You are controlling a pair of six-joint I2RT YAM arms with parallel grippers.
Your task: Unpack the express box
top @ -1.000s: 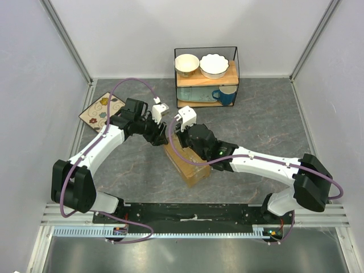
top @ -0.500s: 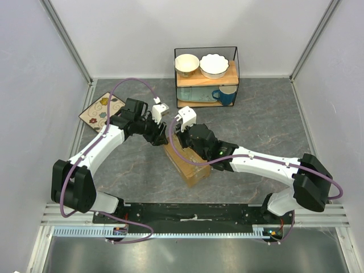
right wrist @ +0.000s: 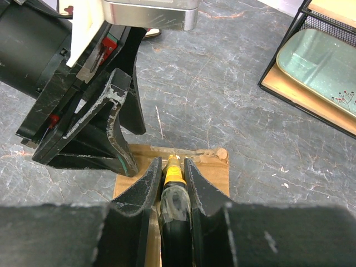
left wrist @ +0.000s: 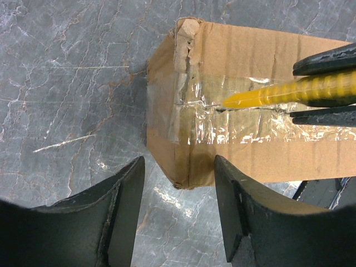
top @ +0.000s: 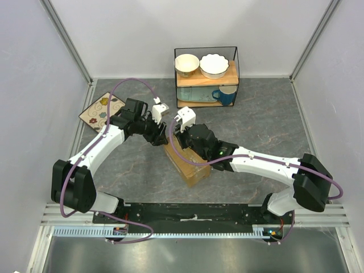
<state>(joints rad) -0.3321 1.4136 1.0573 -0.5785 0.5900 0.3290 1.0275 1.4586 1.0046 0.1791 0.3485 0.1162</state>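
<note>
The express box (top: 190, 164), a brown carton with clear tape (left wrist: 222, 125) along its top seam, lies on the grey marbled table between the two arms. My right gripper (right wrist: 172, 162) is shut on a yellow utility knife (right wrist: 174, 177). In the left wrist view the knife (left wrist: 278, 93) lies along the seam with its tip on the tape near the box's (left wrist: 245, 61) end. My left gripper (left wrist: 179, 162) is open, and its fingers (left wrist: 125, 206) straddle the box's end corner without visibly pressing it. In the top view both grippers, left (top: 161, 136) and right (top: 181, 139), meet over the box's far end.
A black wire rack (top: 236, 68) stands at the back with two bowls on top and a blue mug (top: 226, 95) below. A flowered square plate (top: 101, 109) lies at the far left. The rack's corner (right wrist: 289, 50) is behind the right gripper.
</note>
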